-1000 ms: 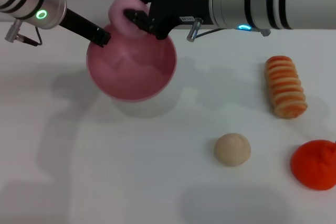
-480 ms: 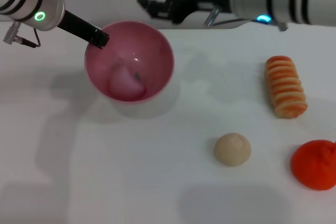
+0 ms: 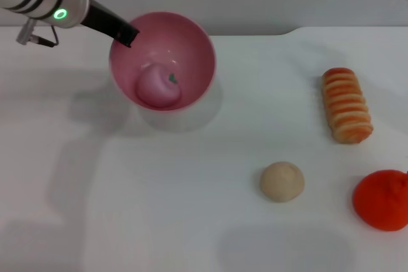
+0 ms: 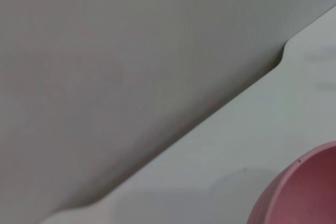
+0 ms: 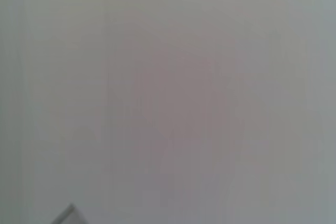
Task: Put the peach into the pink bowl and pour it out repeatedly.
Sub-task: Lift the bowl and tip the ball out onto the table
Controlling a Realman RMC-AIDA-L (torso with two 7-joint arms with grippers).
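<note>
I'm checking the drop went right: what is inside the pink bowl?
The peach lies inside the pink bowl, green stem mark facing up. The left claw holds the bowl's rim. The peach covers the bowl's bottom beneath it.

We saw the small round pale-pink toy peach [image 3: 158,86] lying in the deep pink plastic bowl [image 3: 197,46] at the white table's [image 3: 159,208] far left; the round beige ball [image 3: 282,181] sat nearer, rightward.
</note>
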